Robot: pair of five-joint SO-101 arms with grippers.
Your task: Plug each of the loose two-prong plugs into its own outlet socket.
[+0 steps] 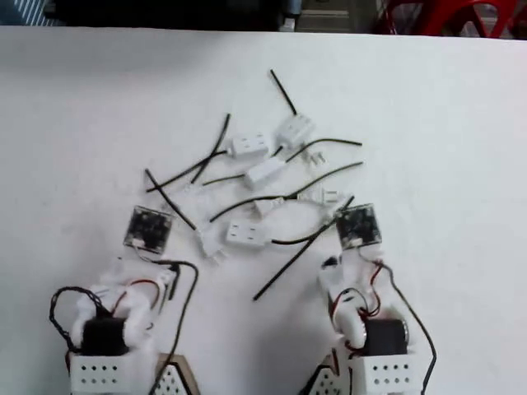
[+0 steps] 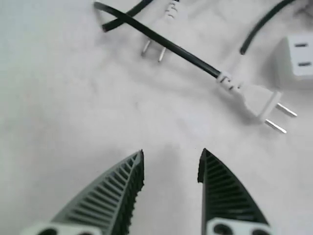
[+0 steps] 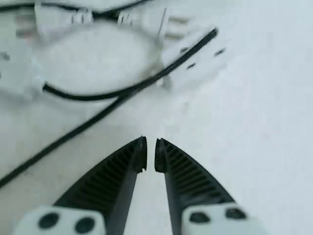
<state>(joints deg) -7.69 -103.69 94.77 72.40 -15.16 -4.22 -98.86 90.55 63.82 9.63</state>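
While hanging low over the table [image 1: 74,107], spread apart and holding nothing: left gripper [image 2: 171,169], bare tabletop between its fingers. Beyond it, toward the right of the left wrist view, a white plug [image 2: 258,102] lying flat, two prongs pointing at the right edge, black cable [image 2: 166,41] running off to the upper left. Near the top, close against that cable, the prongs of a second plug [image 2: 154,49]. At the upper right edge, a white socket [image 2: 296,56], two slots showing, apart from the first plug.

Nearly closed, a thin slit between the tips and nothing gripped: right gripper [image 3: 150,155]. Beyond it, in the upper middle of the right wrist view, another socket [image 3: 195,58] with a black cable laid across it; blurred plugs along the top edge.

From the high view: four white sockets and several plugs on short black cables, tangled together at the table's centre. Left arm [image 1: 148,229] at the lower left, right arm [image 1: 358,225] at the lower right, both just short of the tangle.
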